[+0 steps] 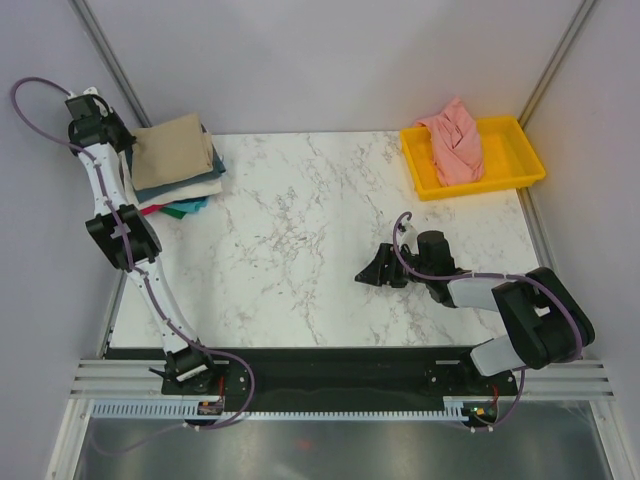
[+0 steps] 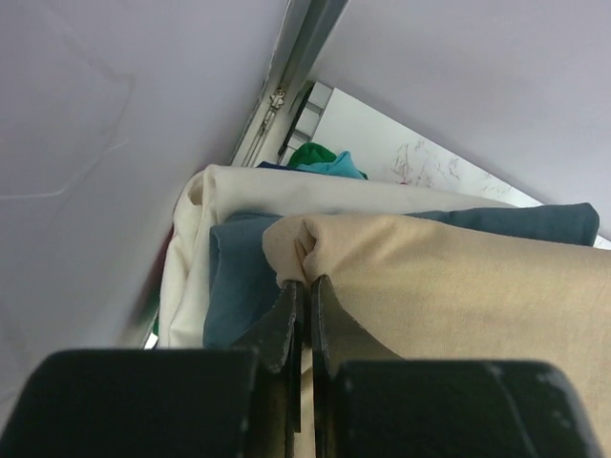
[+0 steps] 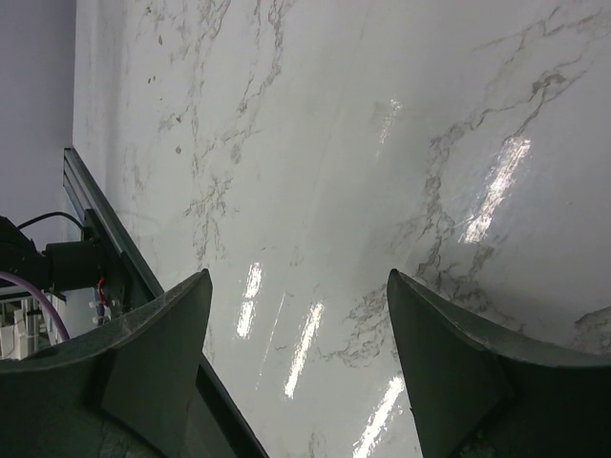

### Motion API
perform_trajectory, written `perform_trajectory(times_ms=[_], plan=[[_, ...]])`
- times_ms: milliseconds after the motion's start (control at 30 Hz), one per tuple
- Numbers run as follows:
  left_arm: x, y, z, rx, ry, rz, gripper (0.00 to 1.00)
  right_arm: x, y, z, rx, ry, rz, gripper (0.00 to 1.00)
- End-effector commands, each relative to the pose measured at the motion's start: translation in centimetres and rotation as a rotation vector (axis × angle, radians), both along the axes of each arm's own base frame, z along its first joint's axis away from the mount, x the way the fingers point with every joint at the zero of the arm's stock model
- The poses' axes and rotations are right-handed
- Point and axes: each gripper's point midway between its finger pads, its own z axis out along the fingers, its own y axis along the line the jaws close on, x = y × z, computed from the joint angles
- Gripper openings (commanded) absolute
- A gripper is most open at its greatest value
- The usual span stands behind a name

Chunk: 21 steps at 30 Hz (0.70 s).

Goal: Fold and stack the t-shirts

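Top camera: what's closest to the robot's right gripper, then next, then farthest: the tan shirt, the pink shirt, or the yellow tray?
From the right gripper:
1. Yellow tray, far right corner; its front rim is closest.
2. Pink shirt, lying in that tray, barely farther.
3. Tan shirt, far left corner.

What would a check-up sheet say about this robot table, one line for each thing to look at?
Surface: white marble table, glossy.
Job's things: tan t-shirt tops the folded stack at the far-left corner; pink t-shirt lies crumpled in the yellow tray.
Clutter: nothing seen.
Grippers: left gripper, jaws shut, pinching the tan t-shirt's edge; right gripper, jaws open above bare marble.
Cables: purple cables run along both arms.
Surroundings: grey walls, metal frame posts.
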Motion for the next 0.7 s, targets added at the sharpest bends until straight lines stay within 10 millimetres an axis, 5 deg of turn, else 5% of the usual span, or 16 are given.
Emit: perform_trajectory(times_ms=[0, 67, 200, 300, 467, 667], plan=[[-0.2, 3.6, -1.6, -0.037, -0.03, 0.055, 0.06, 0.7, 0.5, 1.1, 0.031, -0.051, 0.021, 0.82], [0.1, 3.0, -1.6, -0.046, -0.038, 0.032, 0.12, 0.7, 0.4, 1.1, 0.031, -0.051, 0.018, 0.82], [-0.6, 3.3, -0.4, -0.033, -0.032, 0.089, 0.45, 0.7, 0.4, 1.1, 0.032, -0.051, 0.019, 0.82], [-2.1, 4.0, 3.2, 0.015, -0.045, 0.174, 0.56, 0.8, 0.4, 1.1, 0.033, -0.051, 0.017, 0.82], [-5.0, 3.8, 10.5, 0.051, -0.121, 0.267, 0.63, 0.7, 0.4, 1.2, 0.035, -0.056, 0.019, 0.82], [-8.0, 2.6, 11.7, 0.014, -0.106, 0.333, 0.67, 0.6, 0.4, 1.3, 0.039, -0.062, 0.016, 0.82]])
